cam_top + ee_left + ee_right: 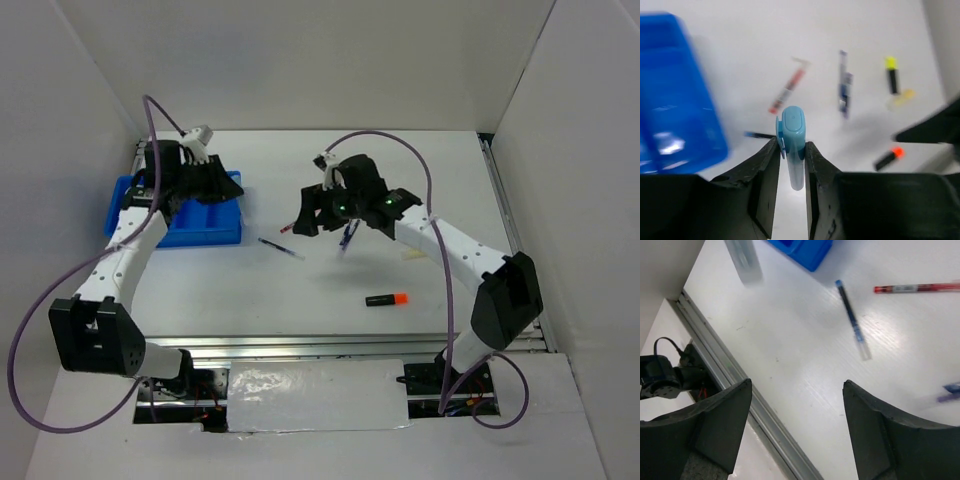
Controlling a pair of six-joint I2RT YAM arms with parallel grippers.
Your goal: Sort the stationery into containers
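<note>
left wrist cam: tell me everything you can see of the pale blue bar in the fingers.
It's a pale blue plastic-looking bar, smooth, with a rounded far end and a small tab on one side near that end. The two black fingers of the left gripper clamp its long sides, and the rounded end sticks out past the fingertips. It hangs above the white table, with the bright blue plastic tray off to one side. Nothing else touches it.

blue tray [210, 235] near left wall, blue pen [281, 248] just beside its right side, bare table [330, 320] between pen and orange-capped highlighter [386, 299], white walls [60, 150] on three sides
</note>
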